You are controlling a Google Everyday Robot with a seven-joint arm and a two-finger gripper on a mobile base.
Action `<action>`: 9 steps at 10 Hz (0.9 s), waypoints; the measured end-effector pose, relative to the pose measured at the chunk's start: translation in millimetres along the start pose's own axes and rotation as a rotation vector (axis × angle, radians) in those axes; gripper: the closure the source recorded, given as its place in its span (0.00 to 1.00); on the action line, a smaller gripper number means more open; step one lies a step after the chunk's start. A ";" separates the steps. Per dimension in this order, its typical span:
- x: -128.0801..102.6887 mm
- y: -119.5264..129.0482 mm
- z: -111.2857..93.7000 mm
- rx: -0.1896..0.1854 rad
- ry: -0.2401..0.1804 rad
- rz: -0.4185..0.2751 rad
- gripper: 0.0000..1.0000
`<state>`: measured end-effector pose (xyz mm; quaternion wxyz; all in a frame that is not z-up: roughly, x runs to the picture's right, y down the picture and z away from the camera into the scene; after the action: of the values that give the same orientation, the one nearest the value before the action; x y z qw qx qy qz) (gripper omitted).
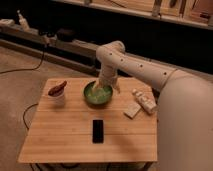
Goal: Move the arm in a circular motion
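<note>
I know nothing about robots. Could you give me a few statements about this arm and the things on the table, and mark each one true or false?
1. The gripper at the tip of the large white robot arm hangs over the round green bowl. True.
2. The flat black phone lies inside the bowl. False: it lies on the table, nearer the camera than the bowl.
3. A small white cup with a reddish-brown thing on top stands left of the bowl in the camera view. True.
4. The table is glass. False: it is pale wooden planks.
</note>
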<state>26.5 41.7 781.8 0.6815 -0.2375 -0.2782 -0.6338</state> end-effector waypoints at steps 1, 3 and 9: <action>-25.1 11.1 -0.3 -0.016 -0.029 -0.001 0.20; -60.9 27.0 0.9 -0.033 -0.070 -0.006 0.20; -74.7 141.6 -5.0 -0.062 -0.031 0.307 0.20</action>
<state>164.8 104.8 731.4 0.7584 -0.3077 -0.2294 -0.5268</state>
